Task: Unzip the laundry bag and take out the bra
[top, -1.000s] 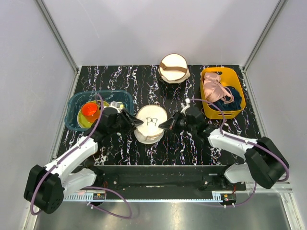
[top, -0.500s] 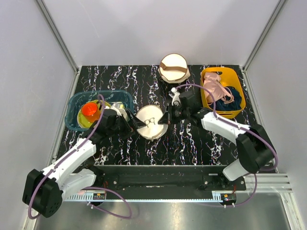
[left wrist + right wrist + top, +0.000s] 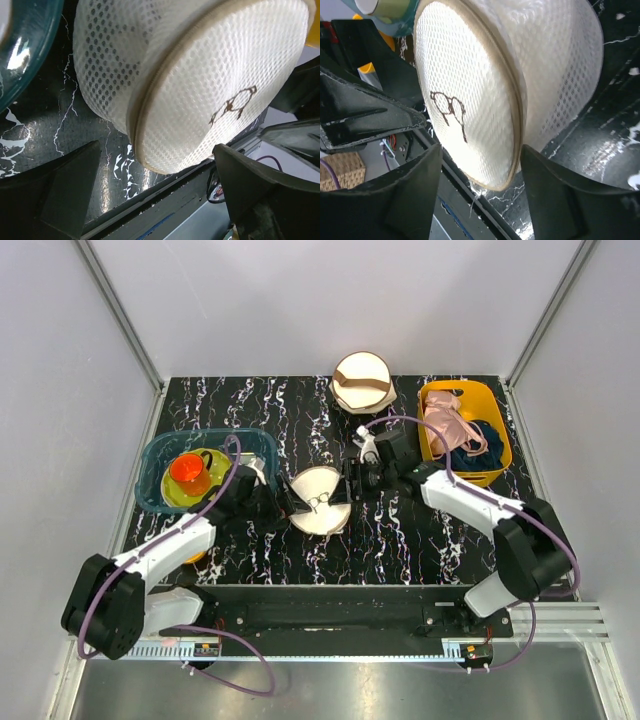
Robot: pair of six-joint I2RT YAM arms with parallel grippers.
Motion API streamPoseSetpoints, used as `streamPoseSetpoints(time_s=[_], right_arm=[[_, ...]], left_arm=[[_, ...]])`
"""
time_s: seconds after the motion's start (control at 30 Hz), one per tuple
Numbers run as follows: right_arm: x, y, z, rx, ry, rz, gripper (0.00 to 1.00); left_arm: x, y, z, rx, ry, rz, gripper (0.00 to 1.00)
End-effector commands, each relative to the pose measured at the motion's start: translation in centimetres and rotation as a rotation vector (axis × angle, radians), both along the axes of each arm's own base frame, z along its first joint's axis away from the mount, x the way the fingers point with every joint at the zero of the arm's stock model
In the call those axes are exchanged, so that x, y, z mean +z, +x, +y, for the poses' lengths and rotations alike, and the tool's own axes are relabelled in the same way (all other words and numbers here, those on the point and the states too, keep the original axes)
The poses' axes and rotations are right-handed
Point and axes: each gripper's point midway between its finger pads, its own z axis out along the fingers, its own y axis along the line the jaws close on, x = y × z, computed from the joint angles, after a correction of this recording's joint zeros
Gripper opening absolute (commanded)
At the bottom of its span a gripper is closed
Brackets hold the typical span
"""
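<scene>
Soft, even light from above fills the overhead view. The pale walls are bright, and shadows on the glossy black table (image 3: 300,410) are faint. Both wrist views are fairly sharp on the mesh of the laundry bag (image 3: 200,90), whose white face nearly blows out. The table glints beside it, and the near foreground is dark and blurred.

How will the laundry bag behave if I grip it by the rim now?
The laundry bag probably dents easily: its walls are open mesh. Its tan rim looks stiffer, likely the better hold. Tilted on edge on the table, it may roll or flop flat.
</scene>
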Motion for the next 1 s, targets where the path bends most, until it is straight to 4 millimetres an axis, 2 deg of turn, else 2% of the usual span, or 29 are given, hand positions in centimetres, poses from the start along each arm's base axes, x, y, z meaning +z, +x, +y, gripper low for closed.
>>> streamPoseSetpoints(time_s=[0.0, 0.17, 0.27, 0.33, 0.37, 0.47, 0.57, 0.63, 0.73, 0.9, 0.97], right_arm=[[3.6, 1.4, -2.4, -0.147, -0.030, -0.105, 0.74], [5.7, 1.1, -4.5, -0.246, -0.068, -0.148, 0.79], [6.4, 0.8, -6.9, -0.356, -0.115, -0.166, 0.79], [6.0, -0.2, -8.0, -0.389, -0.131, -0.147, 0.78], [7.0, -0.6, -8.6, -0.413, -0.115, -0.174, 0.78], [6.8, -1.9, -10.0, -0.445, -0.133, -0.168, 0.77], [5.2, -2.5, -11.4, -0.465, -0.203, -0.155, 0.77], [4.7, -2.6, -11.6, -0.460, -0.224, -0.150, 0.77], [4.7, -2.4, -10.8, -0.433, -0.208, -0.142, 0.77], [4.6, -2.1, -9.3, -0.393, -0.167, -0.129, 0.76], [4.3, -1.8, -9.4, -0.411, -0.193, -0.125, 0.75]], left_arm=[[3.7, 1.4, -1.0, -0.046, -0.041, -0.125, 0.99], [4.5, 1.4, -0.9, -0.039, -0.056, -0.149, 0.99], [4.5, 1.2, -1.3, -0.051, -0.081, -0.138, 0.99], [3.7, 0.7, -1.3, -0.054, -0.087, -0.107, 0.99], [3.4, 0.5, -1.3, -0.055, -0.089, -0.096, 0.99], [2.5, -0.5, -1.1, -0.049, -0.104, -0.061, 0.99], [1.7, -0.9, -1.0, -0.029, -0.128, -0.056, 0.99], [1.5, -0.9, -1.3, -0.030, -0.143, -0.040, 0.99], [1.1, -0.9, -1.5, -0.039, -0.143, -0.016, 0.99], [1.7, 0.8, -1.7, -0.007, -0.149, -0.071, 0.99], [1.6, 1.6, -2.0, 0.014, -0.158, -0.073, 0.99]])
